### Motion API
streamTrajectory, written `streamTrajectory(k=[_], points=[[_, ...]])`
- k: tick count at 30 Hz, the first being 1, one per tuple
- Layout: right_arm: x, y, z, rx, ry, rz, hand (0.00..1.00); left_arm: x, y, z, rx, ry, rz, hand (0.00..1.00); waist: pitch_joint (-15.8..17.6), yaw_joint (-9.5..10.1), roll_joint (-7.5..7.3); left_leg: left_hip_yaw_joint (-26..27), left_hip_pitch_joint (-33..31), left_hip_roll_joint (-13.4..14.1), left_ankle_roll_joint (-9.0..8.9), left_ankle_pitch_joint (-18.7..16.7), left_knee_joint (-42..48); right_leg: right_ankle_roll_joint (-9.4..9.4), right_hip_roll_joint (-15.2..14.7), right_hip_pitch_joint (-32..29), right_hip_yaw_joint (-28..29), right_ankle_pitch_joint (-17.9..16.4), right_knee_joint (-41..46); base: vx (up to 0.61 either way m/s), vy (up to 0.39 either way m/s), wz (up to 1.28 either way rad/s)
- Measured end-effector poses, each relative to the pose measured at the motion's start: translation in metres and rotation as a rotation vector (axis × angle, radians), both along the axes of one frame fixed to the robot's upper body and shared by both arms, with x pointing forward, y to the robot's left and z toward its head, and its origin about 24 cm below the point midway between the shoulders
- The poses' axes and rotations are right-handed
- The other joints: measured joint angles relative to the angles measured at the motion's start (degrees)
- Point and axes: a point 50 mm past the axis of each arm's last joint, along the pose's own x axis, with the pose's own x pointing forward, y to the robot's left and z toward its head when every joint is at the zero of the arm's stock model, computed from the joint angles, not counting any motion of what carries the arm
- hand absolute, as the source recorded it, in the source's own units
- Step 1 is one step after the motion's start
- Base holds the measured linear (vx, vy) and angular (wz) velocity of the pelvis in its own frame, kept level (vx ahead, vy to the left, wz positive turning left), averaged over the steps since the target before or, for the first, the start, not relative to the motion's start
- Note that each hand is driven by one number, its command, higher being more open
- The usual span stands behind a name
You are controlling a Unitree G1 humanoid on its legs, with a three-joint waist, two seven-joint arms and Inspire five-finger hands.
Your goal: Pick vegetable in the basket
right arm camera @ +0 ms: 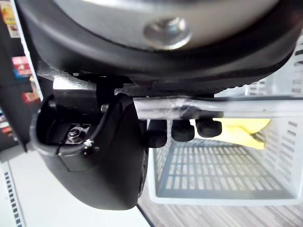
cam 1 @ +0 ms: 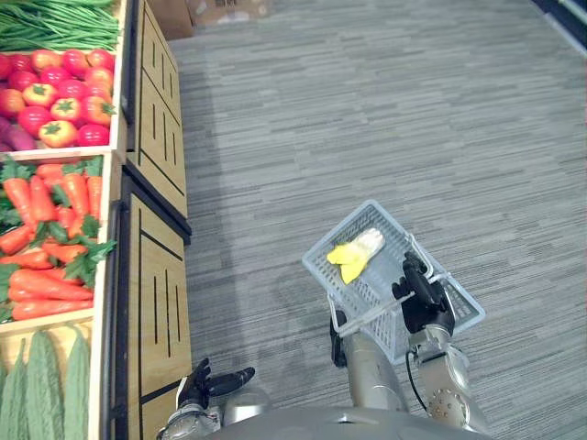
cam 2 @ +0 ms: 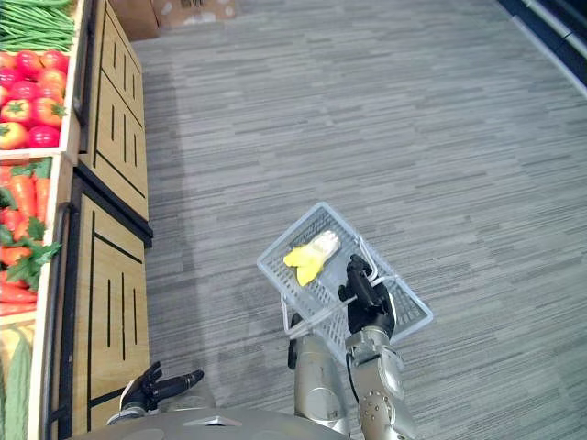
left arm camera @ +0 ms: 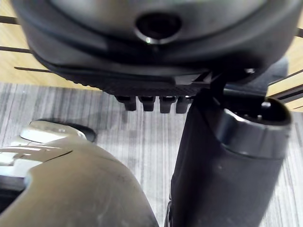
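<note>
A white plastic basket hangs over the grey floor, and my right hand is curled round its handle. Inside the basket lies a yellow and white thing, which also appears past my fingers in the right wrist view. My left hand hangs low beside the wooden shelf with its fingers straight and nothing in them. On the shelf at the left lie carrots, tomatoes, green beans and bumpy green gourds.
The wooden produce stand runs along the left edge, with panelled fronts facing the aisle. A cardboard box stands on the floor at the far end. Grey carpet floor stretches away to the right.
</note>
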Motion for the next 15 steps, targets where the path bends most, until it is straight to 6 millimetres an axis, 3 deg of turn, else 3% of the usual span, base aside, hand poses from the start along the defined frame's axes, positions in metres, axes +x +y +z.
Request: streamTrajectory(k=[4, 6, 8, 9, 11, 12, 15], points=[[-0.002, 0.002, 0.001, 0.020, -0.013, -0.002, 0.00, -0.004, 0.002, -0.001, 0.000, 0.017, 0.020, 1.00, -1.09, -0.93, -0.44, -5.79, -1.35, 2.70, -0.35, 3.11, 5.86, -2.08, 0.30, 2.41, -5.12, -8.93, 5.51, 0.34, -0.411, 0.55], [-0.006, 0.001, -0.001, 0.050, -0.005, -0.016, 0.00, -0.005, 0.004, -0.001, 0.002, 0.020, 0.021, 1.00, -2.53, -0.78, -0.66, -7.94, -5.16, 3.43, -1.54, 6.81, 11.47, -2.99, 0.91, 3.93, -7.14, -10.25, 3.97, 0.23, -0.289, 0.42], [-0.010, 0.003, -0.004, 0.084, 0.005, -0.025, 0.00, -0.006, 0.004, -0.001, -0.009, 0.015, 0.050, 1.00, -2.75, -0.50, -0.81, -8.95, -9.33, 3.47, -2.90, 16.48, 21.25, -3.41, 2.42, 9.91, -7.94, -10.14, -1.73, 0.24, -0.275, 0.22], [-0.012, 0.003, -0.005, 0.088, 0.012, -0.026, 0.00, -0.007, 0.005, -0.001, -0.013, 0.013, 0.064, 1.00, -2.83, -0.43, -0.86, -8.76, -10.44, 3.48, -3.07, 18.89, 24.47, -3.62, 2.68, 11.71, -7.90, -10.02, -3.18, 0.27, -0.285, 0.06], [-0.017, 0.003, -0.009, 0.090, 0.033, -0.028, 0.00, -0.005, 0.004, 0.000, -0.025, -0.012, 0.091, 1.00, -3.02, 0.20, -0.88, -4.92, -14.68, 4.62, -1.68, 16.92, 36.47, -4.45, 3.67, 16.43, -7.45, -9.55, -7.15, 0.22, -0.170, -0.16], [-0.022, 0.003, -0.012, 0.092, 0.048, -0.030, 0.00, -0.003, 0.005, 0.001, -0.024, -0.026, 0.096, 1.00, -3.17, 0.69, -1.25, 0.10, -17.33, 5.38, 1.35, 13.18, 42.26, -4.57, 4.07, 19.88, -6.68, -9.47, -9.68, 0.26, -0.125, -0.25], [-0.029, 0.003, -0.015, 0.095, 0.071, -0.037, 0.00, -0.001, 0.007, 0.003, -0.017, -0.048, 0.103, 1.00, -3.76, 1.37, -1.86, 5.92, -21.63, 4.45, 3.86, 7.47, 41.79, -4.50, 3.71, 24.66, -5.40, -9.44, -13.28, 0.24, -0.003, -0.16]])
